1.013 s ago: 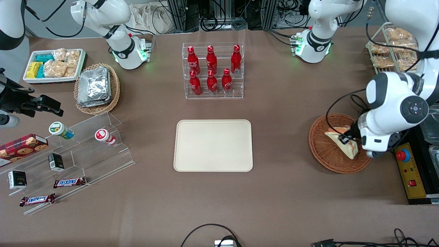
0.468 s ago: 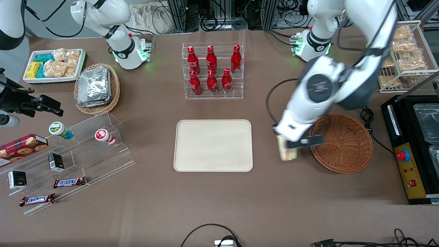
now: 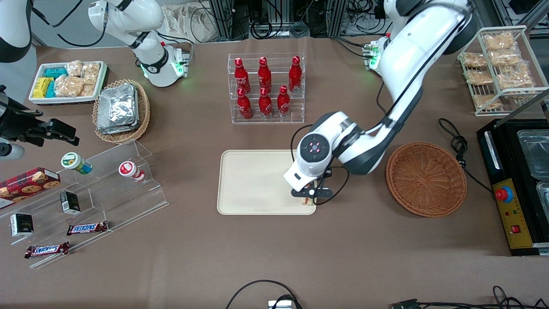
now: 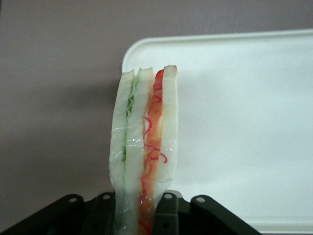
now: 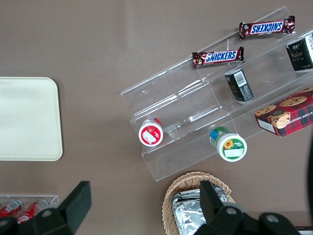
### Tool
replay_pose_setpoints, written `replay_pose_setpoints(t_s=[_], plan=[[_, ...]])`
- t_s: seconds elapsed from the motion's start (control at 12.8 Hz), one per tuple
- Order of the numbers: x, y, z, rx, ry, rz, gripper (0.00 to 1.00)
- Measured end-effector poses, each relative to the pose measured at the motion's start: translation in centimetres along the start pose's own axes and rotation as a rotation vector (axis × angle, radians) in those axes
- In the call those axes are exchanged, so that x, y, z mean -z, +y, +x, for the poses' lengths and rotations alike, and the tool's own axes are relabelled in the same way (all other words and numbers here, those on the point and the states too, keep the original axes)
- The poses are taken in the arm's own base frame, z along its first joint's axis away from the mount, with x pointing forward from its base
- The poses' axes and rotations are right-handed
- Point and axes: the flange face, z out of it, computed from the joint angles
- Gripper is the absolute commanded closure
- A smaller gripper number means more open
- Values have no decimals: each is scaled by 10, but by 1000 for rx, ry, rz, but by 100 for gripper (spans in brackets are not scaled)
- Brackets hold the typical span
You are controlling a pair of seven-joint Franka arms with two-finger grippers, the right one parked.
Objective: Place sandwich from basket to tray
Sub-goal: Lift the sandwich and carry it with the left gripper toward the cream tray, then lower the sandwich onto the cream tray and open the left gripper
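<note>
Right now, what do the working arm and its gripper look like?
The left arm is glossy white with dark grey joint bands, and its round wrist cap bears red markings. A thin black cable loops alongside. The gripper, over the tray's corner, has black fingers.

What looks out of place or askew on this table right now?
Little stands out. The sandwich is held on edge in the tool over the tray's corner nearest the empty basket. A red-capped jar stands upright on the clear stand.
</note>
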Motion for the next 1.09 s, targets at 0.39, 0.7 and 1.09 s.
replay_pose_setpoints(t_s=[0.39,0.7,1.09], plan=[[-38,34,-12,22,-13,17,0],[-4,26,3,57,37,3,0],[113,-73,16,192,91,165,0]])
